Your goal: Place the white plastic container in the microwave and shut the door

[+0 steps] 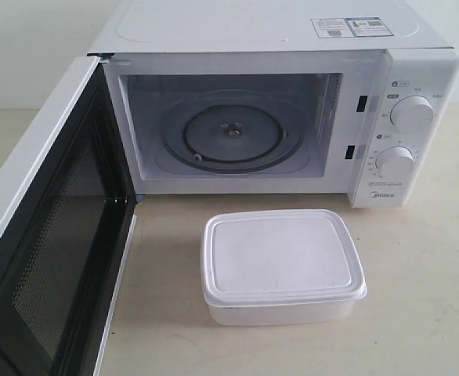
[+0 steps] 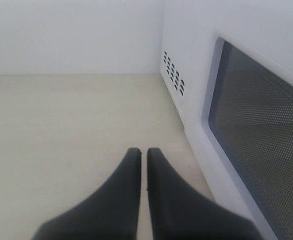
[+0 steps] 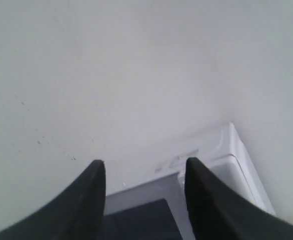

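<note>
At the far left the left fingers [image 2: 135, 165] are pressed together with nothing between them. They hang over a pale cream counter [image 2: 61, 130], just beside the outer face of the door [image 2: 256, 130]. A plain white wall [image 2: 71, 35] closes the room behind them, and small vent holes [image 2: 173, 72] dot the side of the microwave.

In the exterior view the door [image 1: 49, 235] stands wide open, swung out on its left-hand hinge with its dark mesh window showing. The microwave [image 1: 253, 31] sits at the back of the counter [image 1: 433, 258] against the white wall [image 1: 26, 47], with stickers [image 1: 351, 27] on top. Its glass turntable [image 1: 233, 133] is bare.

The white plastic container [image 1: 280, 262] rests on the counter in front of the microwave, lid on, outside the cavity and a little right of centre. Two round dials [image 1: 412, 112] sit on the right panel.

The right fingers [image 3: 94, 182] are spread apart and hold nothing, pointing at the white wall [image 3: 136, 65].
</note>
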`<state>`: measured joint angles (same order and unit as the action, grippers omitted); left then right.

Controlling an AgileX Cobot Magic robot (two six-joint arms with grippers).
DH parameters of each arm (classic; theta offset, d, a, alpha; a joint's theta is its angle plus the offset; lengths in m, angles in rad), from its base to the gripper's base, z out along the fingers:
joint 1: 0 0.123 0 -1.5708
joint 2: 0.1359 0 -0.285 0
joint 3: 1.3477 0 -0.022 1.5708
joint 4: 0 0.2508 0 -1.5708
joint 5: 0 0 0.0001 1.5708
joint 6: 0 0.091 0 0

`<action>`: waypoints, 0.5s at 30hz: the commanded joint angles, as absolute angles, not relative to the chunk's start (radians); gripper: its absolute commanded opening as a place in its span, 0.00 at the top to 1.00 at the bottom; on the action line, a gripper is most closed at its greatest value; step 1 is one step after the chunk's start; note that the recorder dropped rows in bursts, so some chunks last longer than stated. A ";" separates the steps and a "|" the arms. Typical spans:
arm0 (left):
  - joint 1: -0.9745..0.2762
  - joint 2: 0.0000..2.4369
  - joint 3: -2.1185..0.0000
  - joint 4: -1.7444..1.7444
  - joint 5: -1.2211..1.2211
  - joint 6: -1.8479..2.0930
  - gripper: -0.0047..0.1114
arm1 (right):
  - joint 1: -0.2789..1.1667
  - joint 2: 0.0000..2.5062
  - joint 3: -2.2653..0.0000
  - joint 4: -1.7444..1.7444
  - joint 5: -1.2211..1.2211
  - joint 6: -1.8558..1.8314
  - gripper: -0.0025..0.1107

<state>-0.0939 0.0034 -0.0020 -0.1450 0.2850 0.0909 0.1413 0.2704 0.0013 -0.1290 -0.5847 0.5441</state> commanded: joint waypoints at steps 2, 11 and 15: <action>-0.091 0.000 0.000 -0.143 0.284 0.082 0.92 | 0.139 0.280 0.000 -0.134 -0.636 0.561 0.58; -0.091 0.000 0.000 -0.143 0.284 0.082 0.92 | 0.139 0.280 -0.198 -0.136 -0.273 0.605 0.58; -0.091 0.000 0.000 -0.143 0.284 0.082 0.92 | 0.139 0.280 -0.232 -0.132 -0.298 0.681 0.58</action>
